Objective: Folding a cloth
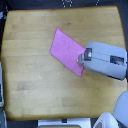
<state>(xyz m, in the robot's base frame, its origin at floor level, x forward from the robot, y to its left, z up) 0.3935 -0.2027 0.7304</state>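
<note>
White rounded shape (106, 121) at the bottom edge, about 5 o'clock from frame centre, sits lowest in the overhead exterior view; blurred, identity not clear. Grey object (121, 107) just beside it at 4 o'clock, cut off by the frame. White strip (62, 122) along the bottom edge at 6 o'clock, partly visible.

Wooden table (30, 60) fills most of the view, light plank top with rounded corners, dark floor showing beyond its edges.

Cloth (66, 49): pink-magenta, four-sided, lying flat on the table, turned diagonally so its corners point roughly to 11, 2, 5 and 8 o'clock. Located slightly toward 1 o'clock of table centre. No fold visible; single flat layer as far as resolution allows.

Arm (107, 61): grey-white housing entering from the exterior view's right, at 3 o'clock, reaching toward the cloth. Gripper (80, 59) is at the cloth's 4 o'clock edge, over or touching the fabric; contact cannot be confirmed. Fingers too small and blurred here: cannot tell if spread or pressed together.
</note>
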